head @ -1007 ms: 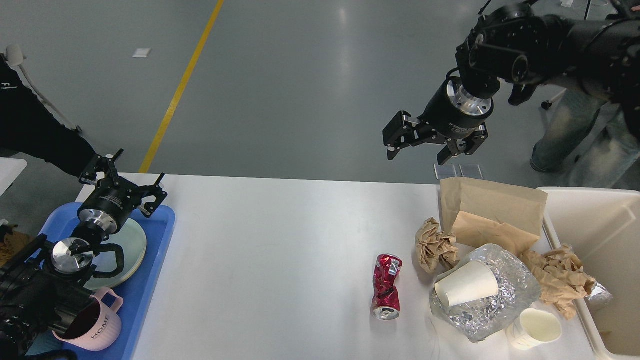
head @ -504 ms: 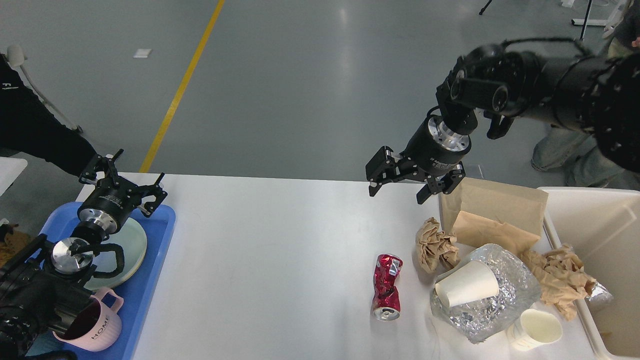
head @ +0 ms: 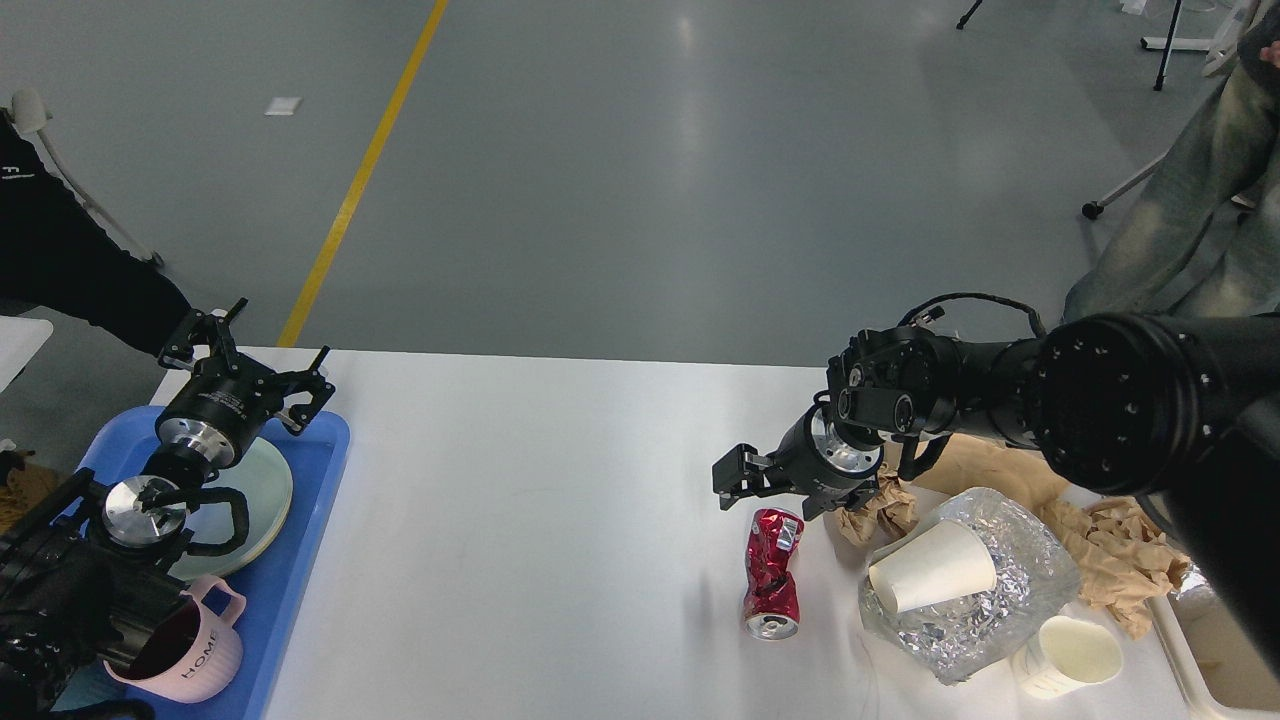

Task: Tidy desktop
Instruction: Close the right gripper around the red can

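the white counter (head: pixel 520 520) stretches across the near half of the view, wide and mostly bare in the middle. the right gripper (head: pixel 775 490) hangs low just above the far end of a crushed red can (head: pixel 773 573), its fingers spread apart and holding nothing. the can lies on its side right of centre. just right of it are a crumpled brown paper ball (head: pixel 880 510), a white paper cup (head: pixel 932 580) tipped over on a heap of silver foil (head: pixel 1000 620), and a second white cup (head: pixel 1070 655) standing upright at the near edge. more crumpled brown paper (head: pixel 1110 560) lies further right. at the far left the left gripper (head: pixel 245 370) hovers over a blue tray (head: pixel 300 560), fingers open and empty, above a pale plate (head: pixel 265 490). a pink mug (head: pixel 195 645) sits at the near end of the tray.
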Controlling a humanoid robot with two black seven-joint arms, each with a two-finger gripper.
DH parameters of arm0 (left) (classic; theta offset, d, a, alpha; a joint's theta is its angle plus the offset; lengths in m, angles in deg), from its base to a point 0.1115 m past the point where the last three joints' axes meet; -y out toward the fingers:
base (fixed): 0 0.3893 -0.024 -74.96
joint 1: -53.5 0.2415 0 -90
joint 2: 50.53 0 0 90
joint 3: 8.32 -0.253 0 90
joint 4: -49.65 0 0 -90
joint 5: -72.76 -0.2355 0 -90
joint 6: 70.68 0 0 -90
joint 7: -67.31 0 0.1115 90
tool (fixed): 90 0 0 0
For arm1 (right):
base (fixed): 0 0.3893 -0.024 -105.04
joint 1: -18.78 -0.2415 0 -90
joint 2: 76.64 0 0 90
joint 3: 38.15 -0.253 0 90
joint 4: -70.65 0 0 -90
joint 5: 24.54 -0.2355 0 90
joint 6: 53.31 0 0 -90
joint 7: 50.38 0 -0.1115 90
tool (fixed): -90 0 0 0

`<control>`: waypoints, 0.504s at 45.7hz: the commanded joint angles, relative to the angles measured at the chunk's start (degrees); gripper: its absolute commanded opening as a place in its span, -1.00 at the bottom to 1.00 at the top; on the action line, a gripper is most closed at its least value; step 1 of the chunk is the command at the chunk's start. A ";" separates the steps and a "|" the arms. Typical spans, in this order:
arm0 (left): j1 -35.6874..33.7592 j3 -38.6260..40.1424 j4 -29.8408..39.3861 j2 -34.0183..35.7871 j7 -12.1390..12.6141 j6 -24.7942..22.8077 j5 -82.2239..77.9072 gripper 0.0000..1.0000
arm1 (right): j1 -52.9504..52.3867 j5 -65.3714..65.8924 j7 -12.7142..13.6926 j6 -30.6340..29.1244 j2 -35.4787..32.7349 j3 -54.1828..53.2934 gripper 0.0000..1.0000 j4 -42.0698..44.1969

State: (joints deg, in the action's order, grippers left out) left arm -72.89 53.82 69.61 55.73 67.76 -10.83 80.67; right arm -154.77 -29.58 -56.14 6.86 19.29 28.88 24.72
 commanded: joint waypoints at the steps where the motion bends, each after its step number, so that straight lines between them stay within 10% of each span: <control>1: 0.00 0.00 0.00 0.00 -0.01 0.00 0.09 0.93 | 2.08 0.11 0.57 0.74 0.92 0.12 1.00 0.84; 23: 0.00 0.00 0.00 0.00 -0.01 0.00 0.00 0.93 | 7.70 2.31 1.54 1.79 1.62 0.29 0.94 4.71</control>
State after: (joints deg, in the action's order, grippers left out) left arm -72.89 53.82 69.61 55.72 67.75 -10.83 80.70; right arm -148.13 -27.35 -54.60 7.92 20.76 29.28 28.56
